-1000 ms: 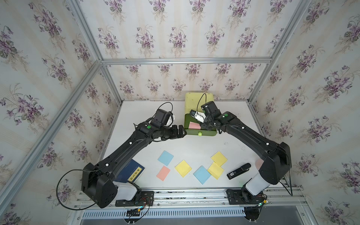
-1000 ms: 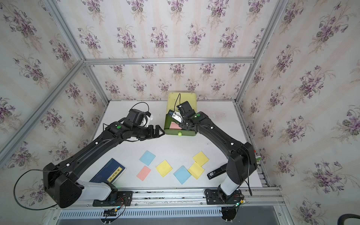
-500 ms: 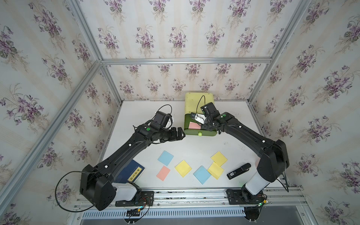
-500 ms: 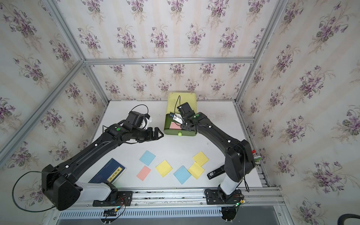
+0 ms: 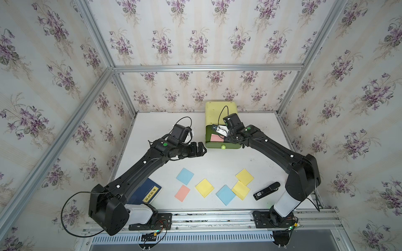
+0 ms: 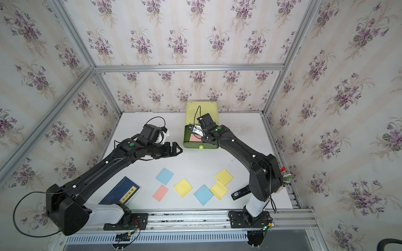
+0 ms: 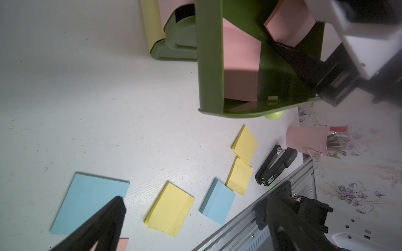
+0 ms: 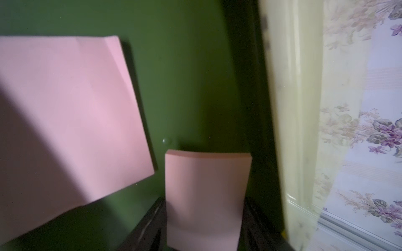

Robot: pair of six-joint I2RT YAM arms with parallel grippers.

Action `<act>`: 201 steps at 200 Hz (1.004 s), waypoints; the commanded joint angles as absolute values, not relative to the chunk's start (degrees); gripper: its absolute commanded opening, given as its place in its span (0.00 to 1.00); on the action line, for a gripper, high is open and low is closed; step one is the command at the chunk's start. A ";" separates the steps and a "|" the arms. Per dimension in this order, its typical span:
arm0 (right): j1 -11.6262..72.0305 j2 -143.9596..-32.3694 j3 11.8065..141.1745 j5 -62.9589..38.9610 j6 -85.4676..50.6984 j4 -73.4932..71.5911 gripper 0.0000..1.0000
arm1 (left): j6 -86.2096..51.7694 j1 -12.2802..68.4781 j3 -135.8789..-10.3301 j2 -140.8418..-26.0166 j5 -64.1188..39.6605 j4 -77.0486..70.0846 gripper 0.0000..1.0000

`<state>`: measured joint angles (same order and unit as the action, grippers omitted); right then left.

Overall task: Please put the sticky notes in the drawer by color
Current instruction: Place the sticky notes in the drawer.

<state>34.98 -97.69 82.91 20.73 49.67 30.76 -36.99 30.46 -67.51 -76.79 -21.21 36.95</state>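
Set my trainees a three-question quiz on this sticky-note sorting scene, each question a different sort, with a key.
1. Count: how many yellow square paper sticky notes lie on the white table?
2. True or false: the left gripper is shut on a light blue sticky note.
3. Choose: what sits in the right gripper, over the open dark green drawer? A) pastel pink paper sticky note B) black stapler C) dark blue book
Key: 1) three 2) false, it is open and empty 3) A

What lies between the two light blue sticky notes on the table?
A single yellow sticky note lies flat there, touching neither the blue note nearer the book nor the blue note nearer the stapler. Both top views show it.
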 commanded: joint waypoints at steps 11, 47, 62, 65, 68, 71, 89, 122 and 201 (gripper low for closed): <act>35.07 -98.11 83.19 22.27 48.62 29.89 0.65 | -36.08 30.22 -67.85 -76.32 -20.84 35.90 0.99; 35.07 -96.87 81.77 23.01 49.59 28.40 0.71 | -35.97 29.77 -68.13 -75.86 -20.85 36.26 0.99; 35.11 -97.01 81.99 23.11 49.54 28.36 0.71 | -35.70 29.58 -68.38 -75.87 -20.93 36.29 0.99; 35.15 -96.95 82.08 23.11 49.49 28.45 0.71 | -35.62 29.56 -68.44 -75.93 -20.99 36.38 0.99; 35.16 -96.94 82.21 23.07 49.33 28.52 0.71 | -35.60 29.47 -68.62 -75.95 -21.01 36.44 0.99; 35.16 -96.99 82.26 23.11 49.12 28.56 0.71 | -35.56 29.46 -68.72 -76.00 -21.05 36.49 0.99; 35.13 -96.23 82.59 22.09 48.40 28.70 0.70 | -35.46 29.09 -69.38 -76.46 -21.50 36.99 0.99; 35.16 -94.11 82.85 19.78 46.63 28.14 0.67 | -35.37 28.48 -70.18 -75.97 -21.59 38.97 0.99; 35.07 -83.92 78.12 12.02 33.77 24.68 0.67 | -34.98 28.12 -67.37 -69.33 -22.00 53.10 0.99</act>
